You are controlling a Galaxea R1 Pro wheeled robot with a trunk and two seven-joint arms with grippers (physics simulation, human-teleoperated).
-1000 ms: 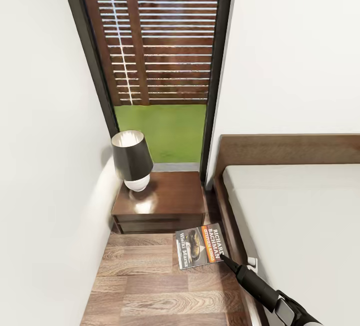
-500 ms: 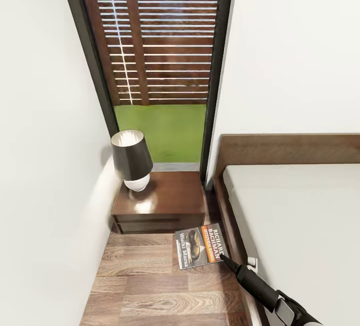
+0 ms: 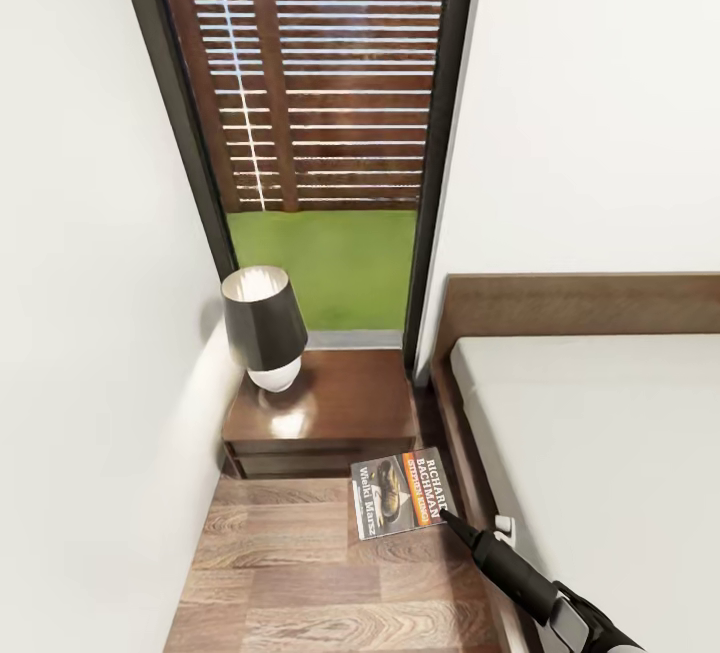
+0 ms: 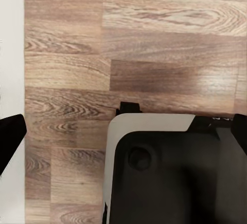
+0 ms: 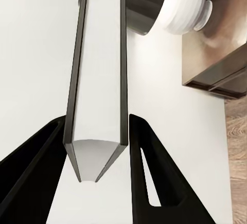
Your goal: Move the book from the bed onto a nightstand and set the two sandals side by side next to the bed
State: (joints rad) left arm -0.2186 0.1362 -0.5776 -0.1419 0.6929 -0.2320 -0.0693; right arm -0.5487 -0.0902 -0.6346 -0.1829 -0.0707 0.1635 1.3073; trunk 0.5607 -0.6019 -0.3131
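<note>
While gripping the book (image 3: 397, 493) by its near right corner, the right gripper (image 3: 447, 517) is holding it above the wood-plank floor (image 3: 290, 573), just short of the nightstand (image 3: 325, 411) carrying a lamp (image 3: 263, 325), left of the bed (image 3: 600, 453). Thin and light, it is not visibly sagging; a spine hold looks safer. Left wrist view: jaws are hanging wide over floor. Right wrist view: fingers (image 5: 154, 183) are pinching the book's edge (image 5: 98, 80).

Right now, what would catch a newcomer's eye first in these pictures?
The book, its orange-toned cover and white lettering facing up, is pinched at a corner by the right gripper and held over the wood floor just in front of the nightstand. A dark-shaded lamp stands on that nightstand, under a tall black-framed window.
</note>
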